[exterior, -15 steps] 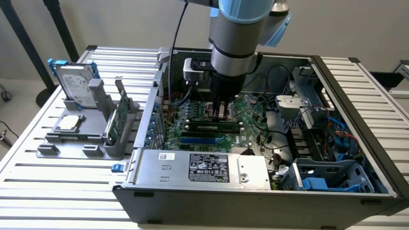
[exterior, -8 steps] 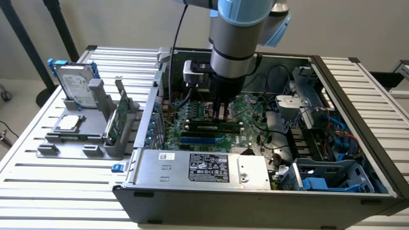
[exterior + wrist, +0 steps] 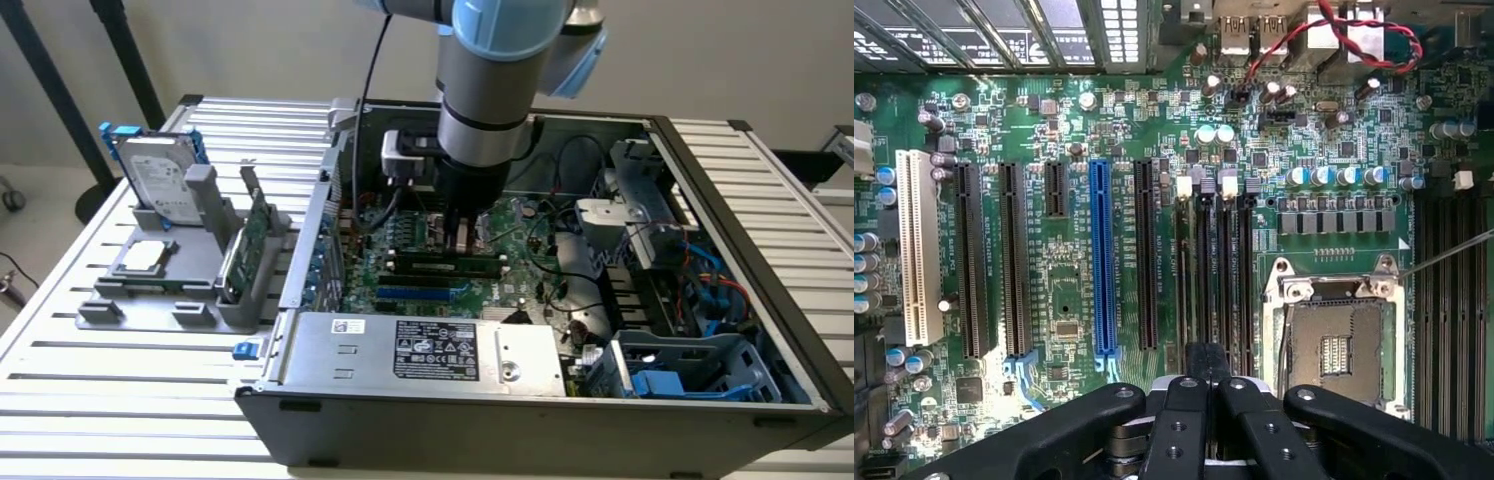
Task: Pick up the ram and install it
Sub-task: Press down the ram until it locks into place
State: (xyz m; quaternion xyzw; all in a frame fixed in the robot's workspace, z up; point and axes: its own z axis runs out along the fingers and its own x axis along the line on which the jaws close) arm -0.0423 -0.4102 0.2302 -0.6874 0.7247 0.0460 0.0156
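The arm is reaching down into the open computer case, which is sitting on the slatted surface. The claw is hanging just above the motherboard, its fingers pressed fully together above the memory slots; whether they are holding anything, I cannot tell. A ram is lying seated in a slot just beside the claw. Toward the exterior view's left, a hard drive and a green card are standing in a grey holder
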